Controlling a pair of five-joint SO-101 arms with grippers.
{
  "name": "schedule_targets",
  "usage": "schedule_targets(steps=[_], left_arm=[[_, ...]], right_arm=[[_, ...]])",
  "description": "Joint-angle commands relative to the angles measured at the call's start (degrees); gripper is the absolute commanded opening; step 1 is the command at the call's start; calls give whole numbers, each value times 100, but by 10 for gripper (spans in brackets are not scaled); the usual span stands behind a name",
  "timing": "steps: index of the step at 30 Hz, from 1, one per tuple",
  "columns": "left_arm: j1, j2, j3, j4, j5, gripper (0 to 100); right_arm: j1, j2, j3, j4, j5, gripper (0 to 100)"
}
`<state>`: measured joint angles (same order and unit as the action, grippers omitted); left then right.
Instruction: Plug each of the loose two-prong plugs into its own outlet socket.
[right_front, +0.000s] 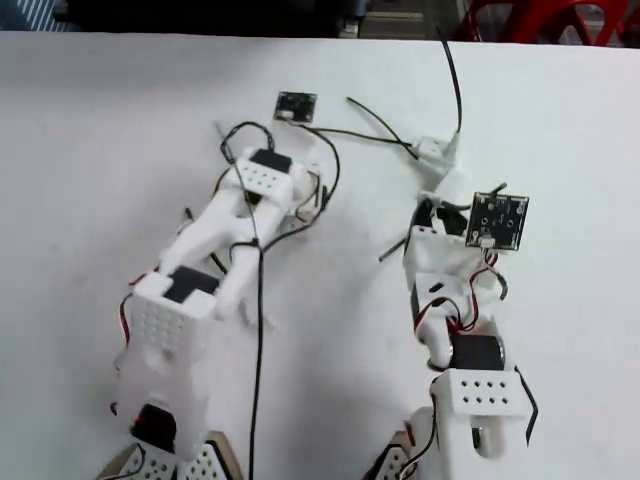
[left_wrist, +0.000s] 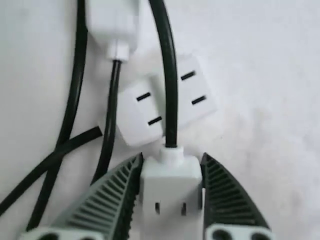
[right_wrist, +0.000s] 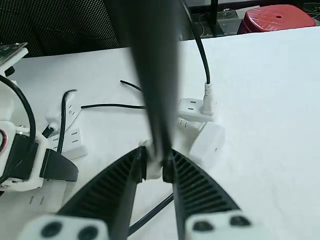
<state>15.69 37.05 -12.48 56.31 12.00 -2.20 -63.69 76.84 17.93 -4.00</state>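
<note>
My left gripper (left_wrist: 171, 159) is shut on a white outlet socket (left_wrist: 171, 187) whose black cord (left_wrist: 169, 75) runs away over the table. Just beyond its fingertips lie two white outlet sockets (left_wrist: 141, 114) (left_wrist: 194, 92), slots facing up. My right gripper (right_wrist: 157, 155) is shut on a white plug (right_wrist: 154, 167) with a thick black cord (right_wrist: 150, 75). Past it sit a white socket (right_wrist: 191, 106) with a plug (right_wrist: 208, 97) pushed in, and a second socket block (right_wrist: 210, 140). In the high view the left gripper (right_front: 290, 185) sits mid-table and the right gripper (right_front: 445, 195) near the sockets (right_front: 437, 152).
A further white plug (left_wrist: 112, 22) with black cords (left_wrist: 75, 90) lies beside the left sockets. Loose black cables (right_front: 375, 130) cross the white table (right_front: 100, 120). The other arm (right_wrist: 27, 160) shows in the right wrist view, next to two sockets (right_wrist: 75, 140).
</note>
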Motion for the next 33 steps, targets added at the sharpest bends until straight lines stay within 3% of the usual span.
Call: schedule_targets(steps=[1,4,12,20,23,33], left_arm=[[101,-66,-536,580,-905,30],[180,-66,-738,1081,-1451,41],[769,-66,-1398,2154,-1503,41],[1130,-66,-1275,2312,-1530,31],[1112,-66,-1073,2321,-1881,33],[1077,-101,-932,2919,-2470,118]], right_arm=[[57,31,-44,-110,-62,17],[57,31,-44,-110,-62,17],[57,31,-44,-92,-62,17],[101,22,-44,-92,-62,17],[312,4,-62,-92,-62,18],[382,13,-79,-92,-62,18]])
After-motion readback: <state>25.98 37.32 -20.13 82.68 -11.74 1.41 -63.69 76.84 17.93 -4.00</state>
